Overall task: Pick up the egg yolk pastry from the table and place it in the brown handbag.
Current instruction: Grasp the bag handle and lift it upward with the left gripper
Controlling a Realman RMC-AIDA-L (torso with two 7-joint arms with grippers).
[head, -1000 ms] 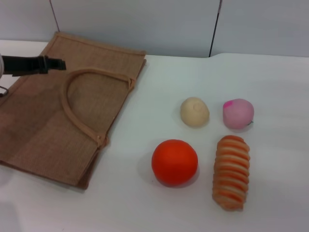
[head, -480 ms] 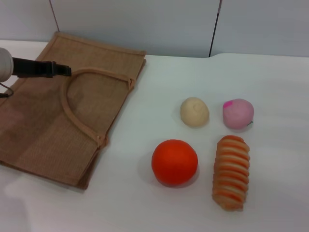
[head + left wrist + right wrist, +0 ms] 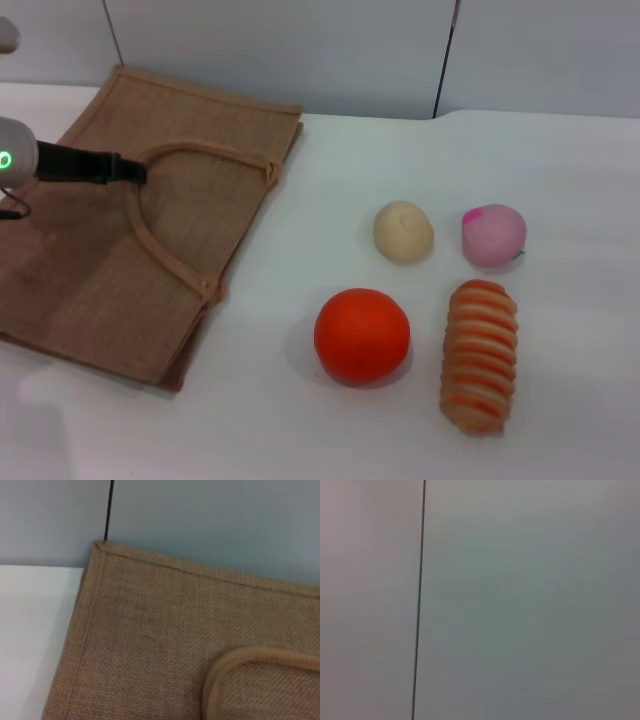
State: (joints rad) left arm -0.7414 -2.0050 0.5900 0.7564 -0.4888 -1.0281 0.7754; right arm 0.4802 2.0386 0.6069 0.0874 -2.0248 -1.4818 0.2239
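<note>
Egg yolk pastry (image 3: 403, 231): pale beige dome, smooth, matte, on table.

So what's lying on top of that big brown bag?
On the brown bag lie its own looped handles; the left gripper hovers above. The bag's inside is hidden.

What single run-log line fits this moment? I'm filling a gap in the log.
left gripper: over brown handbag, by handle | right arm: out of view | egg yolk pastry: on table, untouched | phase: pre-pick
</note>
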